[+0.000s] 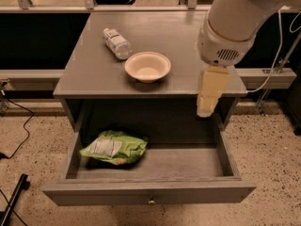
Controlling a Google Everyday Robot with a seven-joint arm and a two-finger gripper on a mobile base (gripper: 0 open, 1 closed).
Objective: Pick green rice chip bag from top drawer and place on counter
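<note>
The green rice chip bag (114, 148) lies on its side in the left part of the open top drawer (150, 193), label panel up. The drawer is pulled out towards me, its small knob at the front. The counter (94, 67) is the grey top above it. My gripper (207, 106) hangs from the white arm at the right, over the counter's front right edge and above the drawer's right side. It is well to the right of the bag and holds nothing that I can see.
A cream bowl (147, 66) sits near the counter's middle front. A clear water bottle (117, 43) lies behind it to the left. Cables run along the speckled floor at the left. A low ledge and railing run behind the cabinet.
</note>
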